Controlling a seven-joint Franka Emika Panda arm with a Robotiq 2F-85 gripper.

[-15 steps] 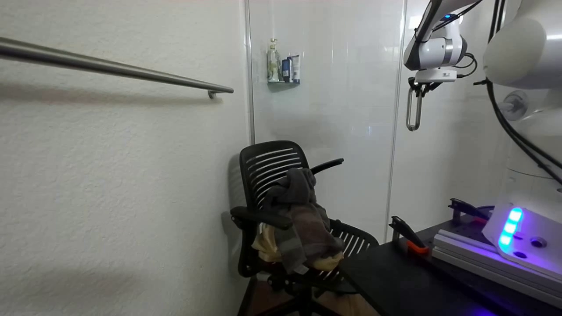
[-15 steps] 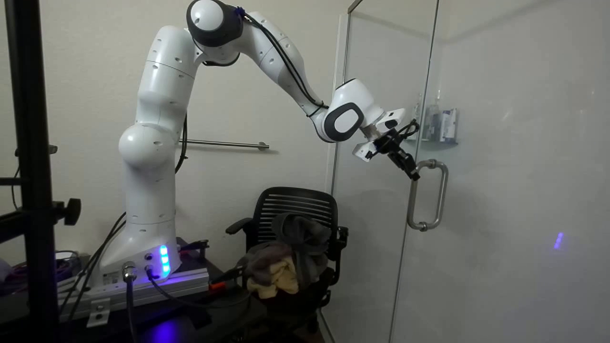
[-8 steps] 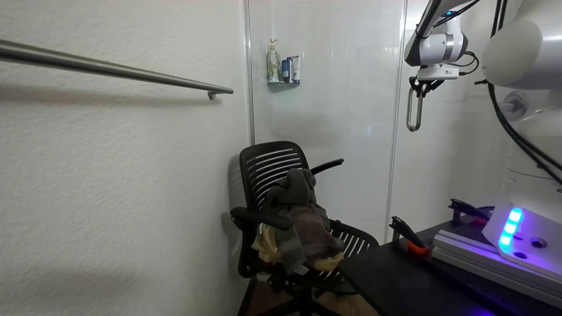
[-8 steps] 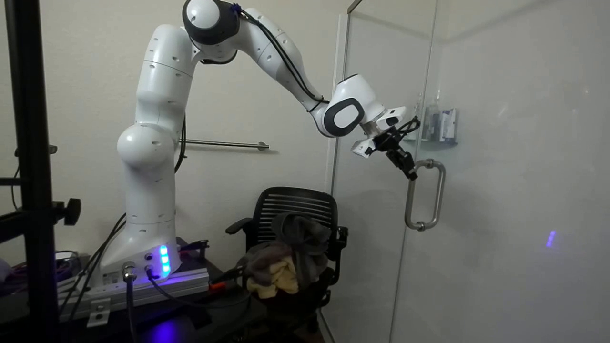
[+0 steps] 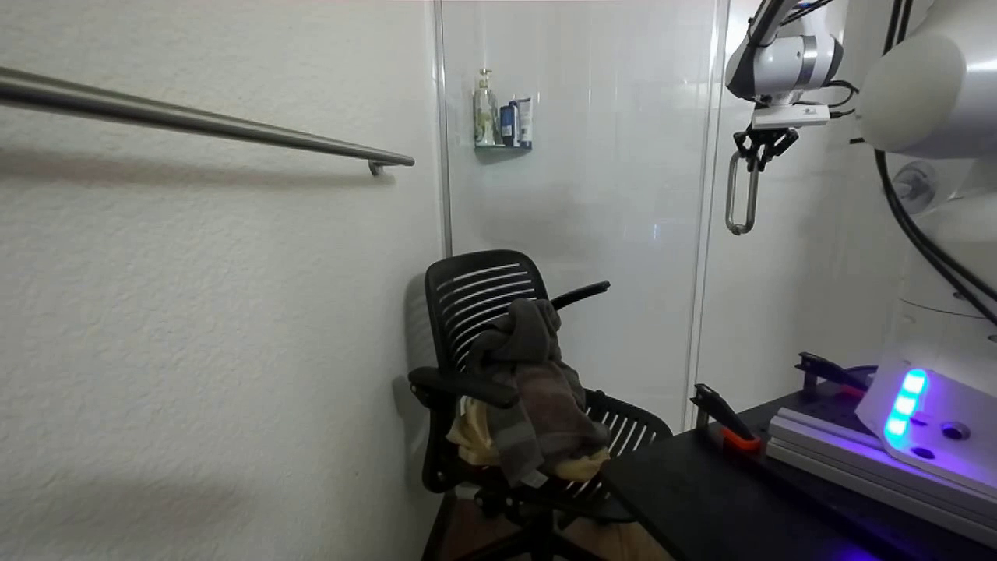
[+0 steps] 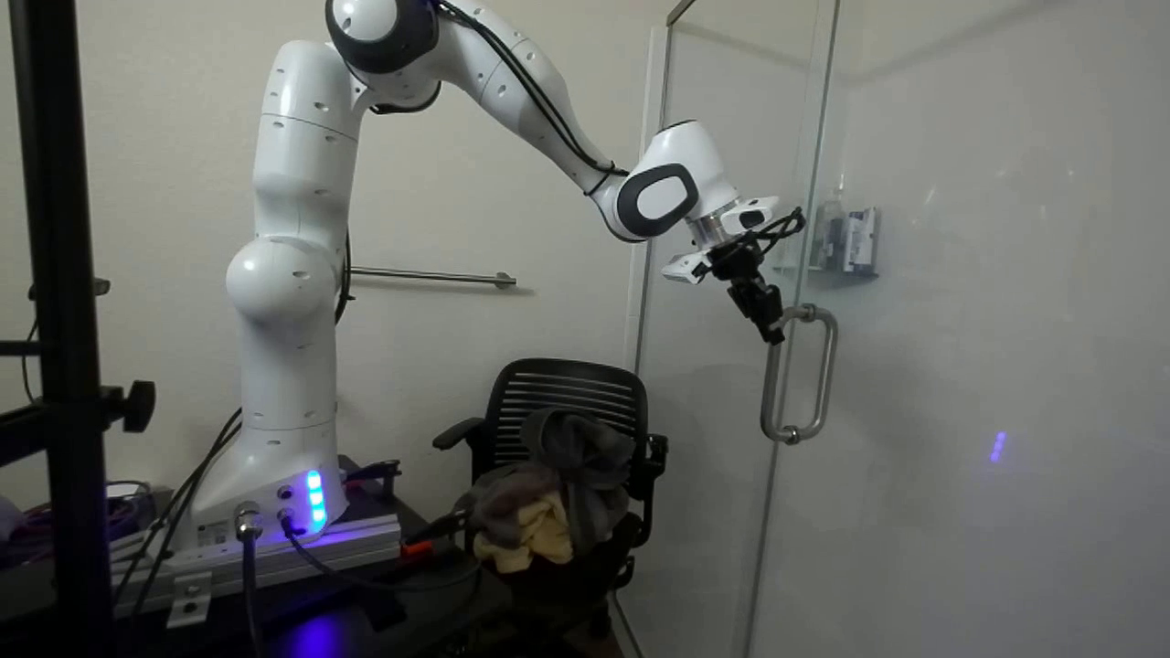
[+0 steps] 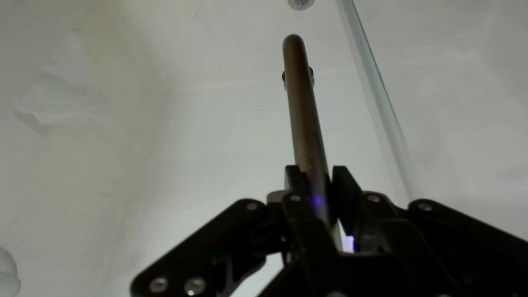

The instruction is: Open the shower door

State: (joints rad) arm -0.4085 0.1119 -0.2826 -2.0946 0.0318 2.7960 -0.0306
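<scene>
- In an exterior view, one white Panda arm reaches across to one shower door, the tall glossy panel taking up the right side. It's got one silver D-shaped handle, and the one black gripper is on the upper part of its arm-side bar. Door looks barely ajar next to one fixed glass panel.
- In an exterior view, one black office chair has one pile of cloth on it, can't count the pieces. Also one towel bar, plus one little shelf with three items side by side: a pump bottle, a blue bottle and a white tube. Two clamps sit on one black table.
- In the wrist view, two fingers are clamped on the handle, one each side, kinda dark and blurry there. A glass edge runs near it, to the right, and one round drain gets cut off up top.
</scene>
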